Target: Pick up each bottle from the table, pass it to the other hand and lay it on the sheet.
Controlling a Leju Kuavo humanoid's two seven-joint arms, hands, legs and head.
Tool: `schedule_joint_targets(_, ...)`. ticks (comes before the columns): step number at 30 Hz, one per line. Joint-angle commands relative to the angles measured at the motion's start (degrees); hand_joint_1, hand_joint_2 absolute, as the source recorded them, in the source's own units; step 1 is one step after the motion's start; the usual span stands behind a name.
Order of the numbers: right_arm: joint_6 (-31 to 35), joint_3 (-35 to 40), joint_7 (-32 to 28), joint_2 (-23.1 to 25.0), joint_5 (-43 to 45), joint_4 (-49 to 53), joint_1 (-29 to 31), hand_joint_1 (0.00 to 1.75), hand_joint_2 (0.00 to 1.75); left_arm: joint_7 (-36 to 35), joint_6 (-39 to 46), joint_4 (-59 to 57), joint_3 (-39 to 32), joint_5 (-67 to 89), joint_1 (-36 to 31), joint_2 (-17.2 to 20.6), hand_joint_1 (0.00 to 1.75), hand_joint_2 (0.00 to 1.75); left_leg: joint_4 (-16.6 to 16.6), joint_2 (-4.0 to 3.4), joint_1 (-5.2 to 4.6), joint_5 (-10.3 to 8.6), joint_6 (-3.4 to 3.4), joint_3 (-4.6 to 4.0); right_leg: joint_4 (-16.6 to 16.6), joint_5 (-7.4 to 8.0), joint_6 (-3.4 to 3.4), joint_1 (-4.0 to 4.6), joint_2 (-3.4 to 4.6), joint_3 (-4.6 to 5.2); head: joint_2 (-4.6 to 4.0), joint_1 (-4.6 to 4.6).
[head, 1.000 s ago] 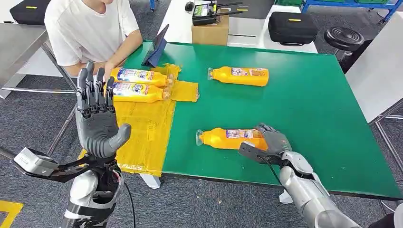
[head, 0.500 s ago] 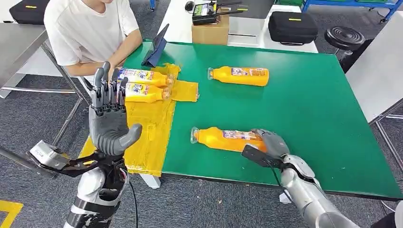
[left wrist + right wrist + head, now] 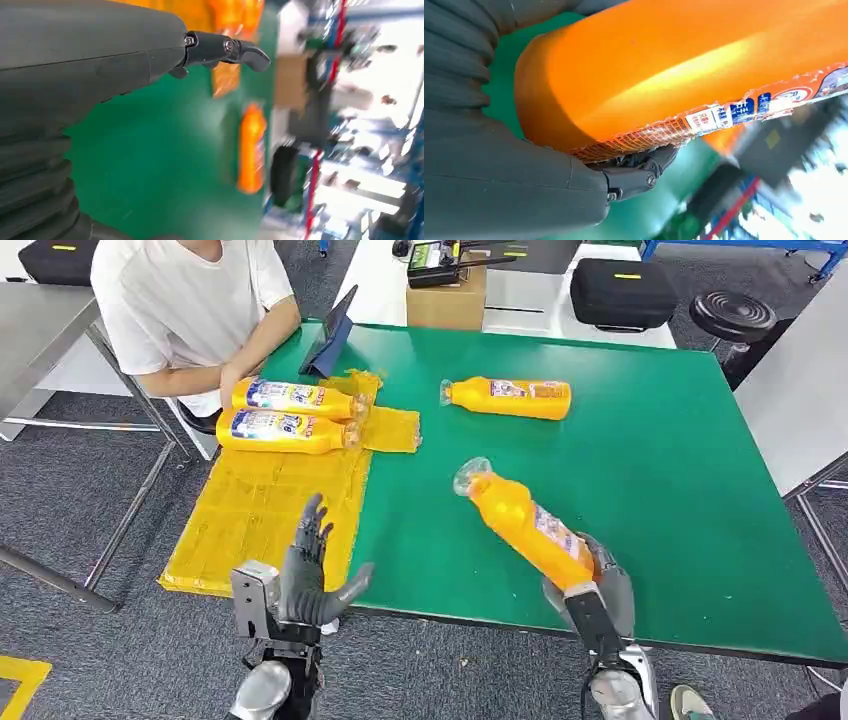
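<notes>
Two bottles already on sheet, upper left | right hand clamped on bottle base, lower right, lifted off counter | left hand open, lower left | bring neck into its palm; release only once gripped.

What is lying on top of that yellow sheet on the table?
Two orange bottles lie side by side at the far end of the yellow sheet, near a person's hand. Whatever is under the bottles is covered.
</notes>
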State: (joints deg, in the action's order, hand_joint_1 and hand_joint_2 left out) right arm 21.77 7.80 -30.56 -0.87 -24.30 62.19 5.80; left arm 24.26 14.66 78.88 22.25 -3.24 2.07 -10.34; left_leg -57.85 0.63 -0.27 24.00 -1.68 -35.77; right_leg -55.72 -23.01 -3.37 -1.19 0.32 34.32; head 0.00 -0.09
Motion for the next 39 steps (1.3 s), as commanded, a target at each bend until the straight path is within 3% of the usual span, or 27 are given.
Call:
schedule_joint_targets(1,0.6,-4.4,-2.0,3.9,3.2,15.3,-3.8,1.75,1.75,0.9,-2.7,-8.1,10.3,3.9,-1.2,5.2,0.00,1.75,0.0,-0.10,0.01,0.11,0.13,0.29,0.0,-0.11,0.17,0.03,0.02,-0.24,0.00,-0.02)
schedule_joint_targets(5,-1.6,-3.5,-2.4,3.7,4.7,15.2,-3.5,1.75,1.75,0.9,-1.7,-8.2,12.0,7.9,-1.9,6.0,0.00,1.75,0.1,-0.07,0.01,0.03,0.08,0.14,0.0,-0.04,0.11,0.02,-0.01,-0.09,0.00,0.00)
schedule_joint_targets(10,-6.6,5.2,-1.7,4.4,2.3,15.8,-2.1,1.75,1.75,1.1,-2.2,-9.2,12.4,10.6,-3.4,4.0,0.00,1.75,0.0,-0.18,0.02,0.05,0.08,0.17,0.0,-0.04,0.13,0.03,0.10,-0.10,0.00,-0.02)
schedule_joint_targets(12,-6.7,9.6,-0.8,4.7,-0.3,13.7,-0.7,1.75,1.75,1.2,-3.8,-9.0,11.9,9.2,-4.2,3.0,0.00,1.75,0.0,-0.27,0.08,0.12,0.12,0.27,0.0,-0.06,0.18,0.10,0.17,-0.21,0.00,0.00)
schedule_joint_targets(18,-5.6,10.5,-0.8,4.4,-0.2,12.5,-0.2,1.75,1.75,0.9,-4.1,-8.7,11.7,9.1,-4.2,2.9,0.00,1.75,0.0,-0.17,0.06,0.09,0.11,0.29,0.0,-0.07,0.16,0.07,0.08,-0.24,0.00,-0.02)
schedule_joint_targets(20,-6.1,13.0,-1.0,3.6,-0.4,11.5,0.6,1.75,1.75,1.5,-8.4,-7.9,10.5,3.5,-4.0,2.1,0.00,1.75,0.0,-0.15,0.09,0.12,0.12,0.34,0.0,-0.09,0.18,0.10,0.05,-0.31,0.00,-0.02)
schedule_joint_targets(26,-3.6,17.1,-3.3,4.4,0.2,5.7,1.0,1.75,1.75,-0.6,-4.8,0.0,9.4,-9.4,-4.0,0.9,0.00,1.75,0.0,-0.15,0.10,0.11,0.12,0.28,0.0,-0.09,0.19,0.11,0.04,-0.27,0.00,0.00)
schedule_joint_targets(33,-3.6,22.9,-4.5,6.3,-0.1,-4.2,3.5,1.75,1.75,-0.6,-11.6,6.7,12.8,-20.9,-4.2,3.0,0.00,1.75,0.0,-0.16,0.08,0.04,0.08,0.16,0.0,-0.01,0.12,0.08,0.08,-0.12,0.00,-0.02)
schedule_joint_targets(39,-3.4,23.1,-5.5,6.4,0.6,-8.5,4.4,1.75,1.75,-0.6,-13.1,7.8,14.0,-21.2,-4.1,3.9,0.00,1.75,0.1,-0.16,0.09,0.10,0.11,0.36,0.1,-0.08,0.17,0.10,0.05,-0.32,0.00,-0.02)
